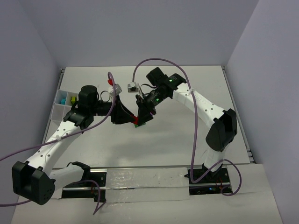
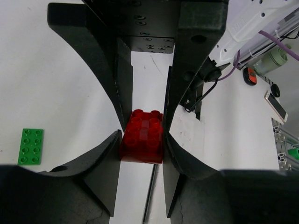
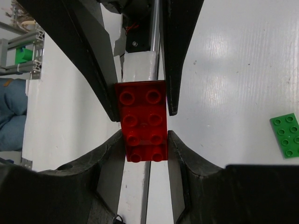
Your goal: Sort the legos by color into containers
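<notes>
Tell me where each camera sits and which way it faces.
Top external: fixed above and behind the robot, looking down on the table; the left arm and right arm show, meeting mid-table.
Left wrist: on the left arm, looking along the left claw, shut on the red lego; its fingers below.
Right wrist: on the right arm, looking along the right claw, gripping that lego.
Shared: both wrist views show the red lego and a green lego.

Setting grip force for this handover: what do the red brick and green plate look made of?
The red brick is likely hard, glossy, slightly translucent plastic; its moulded studs catch highlights and it glows deep red. The green plate seems opaque plastic with a duller sheen, thin, with crisp studs.
</notes>
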